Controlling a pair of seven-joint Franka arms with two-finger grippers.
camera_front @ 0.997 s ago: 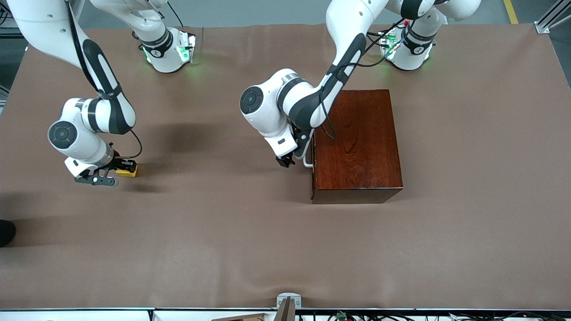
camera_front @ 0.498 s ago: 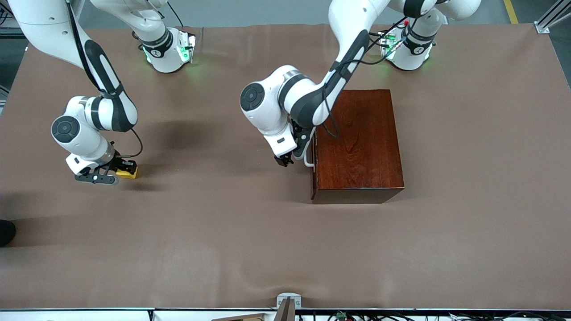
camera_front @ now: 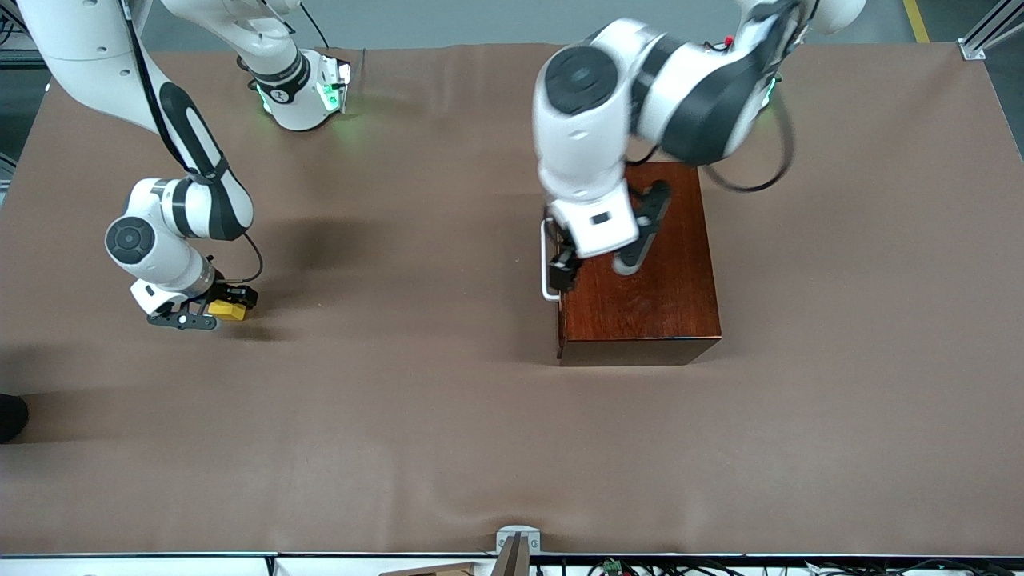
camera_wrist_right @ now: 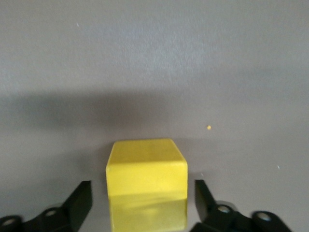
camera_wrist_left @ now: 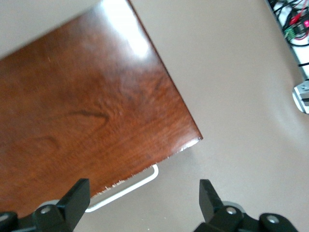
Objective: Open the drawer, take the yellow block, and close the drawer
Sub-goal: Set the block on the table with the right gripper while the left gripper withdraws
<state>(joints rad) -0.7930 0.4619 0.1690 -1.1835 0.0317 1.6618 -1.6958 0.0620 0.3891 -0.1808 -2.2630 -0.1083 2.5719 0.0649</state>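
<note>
The dark reddish-brown wooden box (camera_front: 652, 304) stands on the table with its drawer pushed in. Only the drawer's white loop handle (camera_front: 546, 260) shows, on the side facing the right arm's end. My left gripper (camera_front: 565, 270) is open and up in the air over the box edge and handle. In the left wrist view its fingers (camera_wrist_left: 77, 195) stand wide apart above the box top (camera_wrist_left: 87, 111) and the handle (camera_wrist_left: 126, 187). The yellow block (camera_front: 230, 312) rests on the table toward the right arm's end. My right gripper (camera_front: 218, 307) is open around it. In the right wrist view a gap shows between the block (camera_wrist_right: 146, 166) and each finger (camera_wrist_right: 81, 195).
The brown table cover (camera_front: 416, 416) spreads wide around the box. The two arm bases stand along the table edge farthest from the front camera. A small metal fitting (camera_front: 516, 540) sits at the nearest table edge.
My left arm has risen from beside the drawer handle and swung up over the box. The right arm has shifted slightly at the yellow block.
</note>
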